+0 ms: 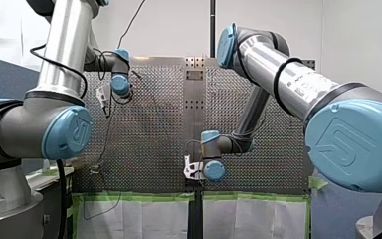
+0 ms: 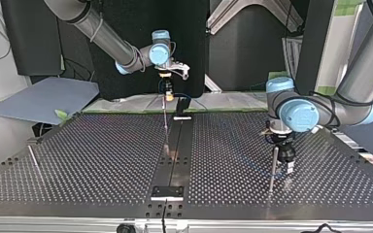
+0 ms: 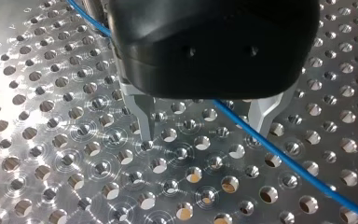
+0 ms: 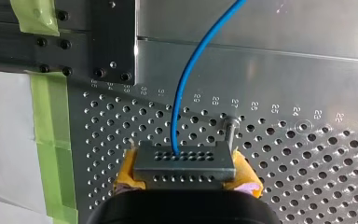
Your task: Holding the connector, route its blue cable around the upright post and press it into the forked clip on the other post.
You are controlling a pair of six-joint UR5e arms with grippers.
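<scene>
- The right pincer (image 4: pixel 184 171) is clamped on the connector (image 4: pixel 184 161), with yellow pads on its two short ends. The grey block looks rigid and light, so this hold should serve.
- The blue cable (image 4: pixel 186 84) leaves the connector's holed face. It looks thin and limp and will likely sag, so it is best guided close to the connector.
- A post (image 4: pixel 230 128) stands just beside the connector.
- Well apart from the connector, the left pincer (image 3: pixel 205 121) has its metal fingers (image 3: pixel 144 116) apart, and the cable runs loose between them over the table (image 3: pixel 51 140).
- Whether that post carries the forked clip cannot be told.
</scene>
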